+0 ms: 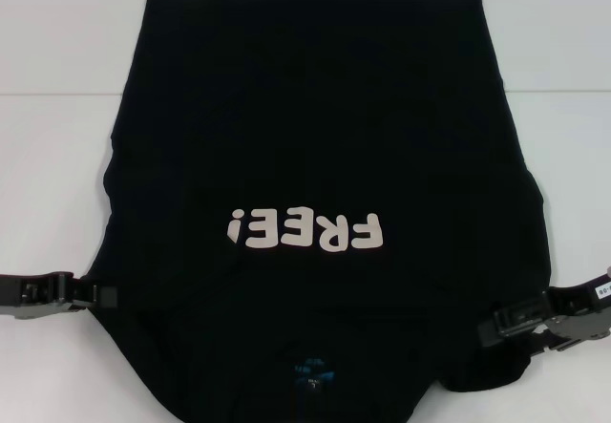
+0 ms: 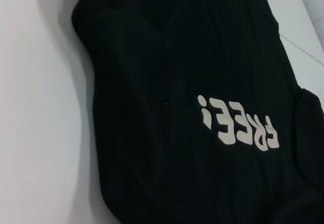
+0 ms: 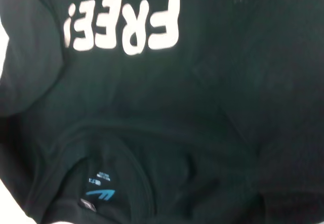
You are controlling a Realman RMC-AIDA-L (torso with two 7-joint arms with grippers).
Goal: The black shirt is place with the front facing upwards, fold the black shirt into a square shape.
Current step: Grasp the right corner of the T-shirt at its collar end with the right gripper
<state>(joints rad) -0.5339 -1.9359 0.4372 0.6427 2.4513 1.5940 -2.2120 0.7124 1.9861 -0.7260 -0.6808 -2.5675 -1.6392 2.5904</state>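
The black shirt [image 1: 315, 137] lies spread flat on the white table, front up, its collar toward me and its hem at the far side. White "FREE!" lettering [image 1: 305, 232] runs across its chest, also in the left wrist view [image 2: 238, 128] and the right wrist view [image 3: 124, 24]. A small blue neck label [image 1: 310, 373] shows inside the collar [image 3: 101, 193]. My left gripper [image 1: 100, 296] sits low at the shirt's left edge, near the sleeve. At the shirt's right sleeve edge, my right gripper [image 1: 492, 326] rests low over the cloth.
The white table [image 1: 57, 184] shows bare on both sides of the shirt and beyond its hem. A faint seam [image 1: 57, 95] crosses the table at the far side.
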